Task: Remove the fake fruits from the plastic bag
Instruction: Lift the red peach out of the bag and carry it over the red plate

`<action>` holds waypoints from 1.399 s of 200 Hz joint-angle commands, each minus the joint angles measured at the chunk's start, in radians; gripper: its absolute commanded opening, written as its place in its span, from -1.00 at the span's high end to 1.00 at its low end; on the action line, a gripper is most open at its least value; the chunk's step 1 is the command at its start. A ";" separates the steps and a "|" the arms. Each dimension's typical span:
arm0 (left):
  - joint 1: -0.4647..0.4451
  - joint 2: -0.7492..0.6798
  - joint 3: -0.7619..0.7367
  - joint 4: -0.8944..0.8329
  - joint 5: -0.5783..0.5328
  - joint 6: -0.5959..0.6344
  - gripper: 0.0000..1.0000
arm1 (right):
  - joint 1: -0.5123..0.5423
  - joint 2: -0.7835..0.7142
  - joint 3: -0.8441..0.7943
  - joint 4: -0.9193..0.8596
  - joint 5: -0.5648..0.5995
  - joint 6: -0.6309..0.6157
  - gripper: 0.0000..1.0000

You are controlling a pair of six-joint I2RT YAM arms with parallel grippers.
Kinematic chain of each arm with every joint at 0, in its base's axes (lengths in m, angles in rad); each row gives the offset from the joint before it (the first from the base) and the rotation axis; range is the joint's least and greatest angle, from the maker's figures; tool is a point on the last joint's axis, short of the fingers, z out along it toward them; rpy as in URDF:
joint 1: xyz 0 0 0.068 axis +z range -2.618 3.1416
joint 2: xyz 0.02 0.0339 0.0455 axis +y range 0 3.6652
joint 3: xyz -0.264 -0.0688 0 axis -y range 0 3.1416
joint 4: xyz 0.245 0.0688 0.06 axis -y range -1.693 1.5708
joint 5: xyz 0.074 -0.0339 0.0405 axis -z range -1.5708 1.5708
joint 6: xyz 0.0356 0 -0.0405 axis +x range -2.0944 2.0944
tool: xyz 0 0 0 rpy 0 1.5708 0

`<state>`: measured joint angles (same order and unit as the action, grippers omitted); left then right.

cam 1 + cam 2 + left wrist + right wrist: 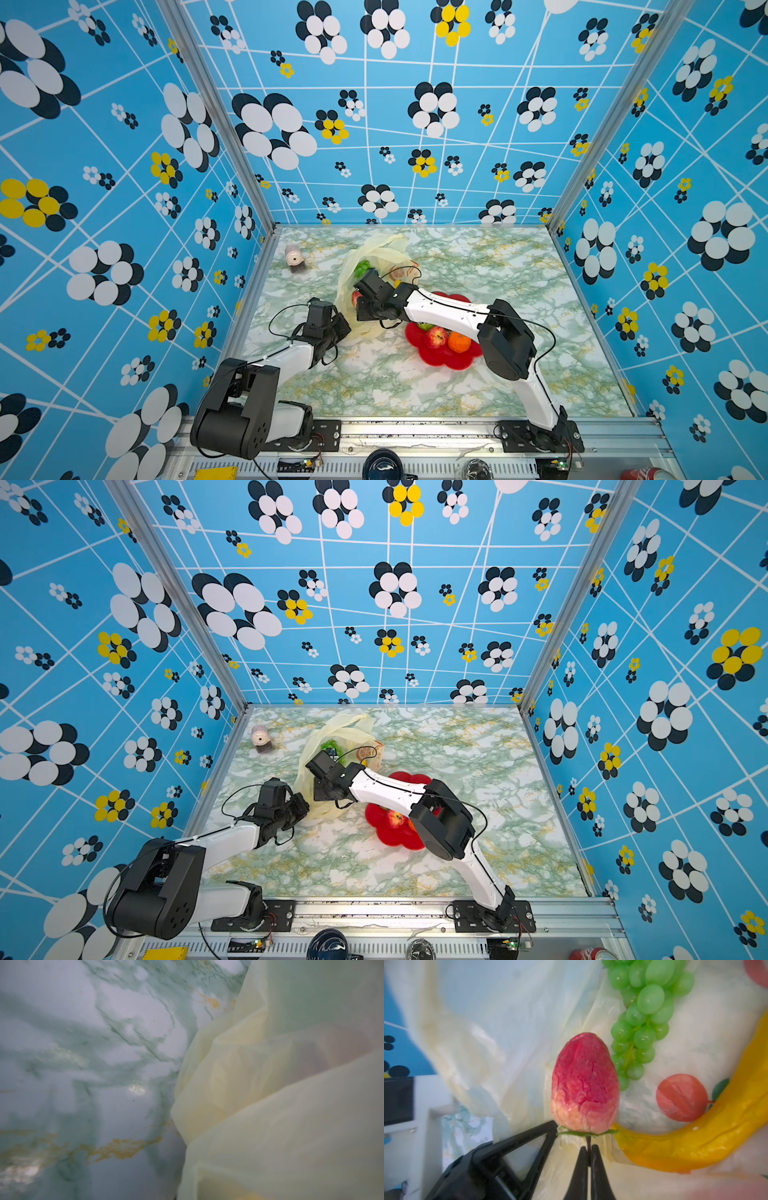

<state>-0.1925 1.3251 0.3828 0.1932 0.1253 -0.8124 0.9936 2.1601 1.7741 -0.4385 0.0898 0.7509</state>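
The pale-yellow plastic bag lies at the table's back centre with its mouth towards me. Inside it, the right wrist view shows a red strawberry, a green grape bunch and a yellow banana. My right gripper reaches into the bag and is shut on the strawberry's thin stem. In both top views my left gripper sits at the bag's near edge, shut on the film; its jaws are hidden in the left wrist view, which is half filled by the bag. A red apple and an orange rest on the plate.
The red flower-shaped plate lies right of the bag, partly under my right arm. A small pink-and-white jar lies at the back left. Patterned blue walls close three sides. A metal rail runs along the front.
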 commanded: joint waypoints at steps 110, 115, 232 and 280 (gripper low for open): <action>-0.008 -0.028 0.113 -0.159 -0.076 0.152 1.00 | -0.020 -0.441 -0.263 -0.303 0.051 -0.263 1.00; -0.007 -0.029 0.115 -0.162 -0.079 0.158 1.00 | -0.024 -0.455 -0.269 -0.318 0.050 -0.267 1.00; -0.008 -0.068 0.114 -0.185 -0.124 0.281 1.00 | -0.072 -0.651 -0.287 -0.847 0.175 -0.371 1.00; -0.007 -0.059 0.103 -0.163 -0.119 0.277 1.00 | -0.136 -0.637 -0.305 -0.937 0.165 -0.398 1.00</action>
<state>-0.1951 1.2667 0.4873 0.0143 0.0170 -0.5549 0.8822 1.5242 1.4803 -1.2724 0.2321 0.3817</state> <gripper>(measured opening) 0.045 0.049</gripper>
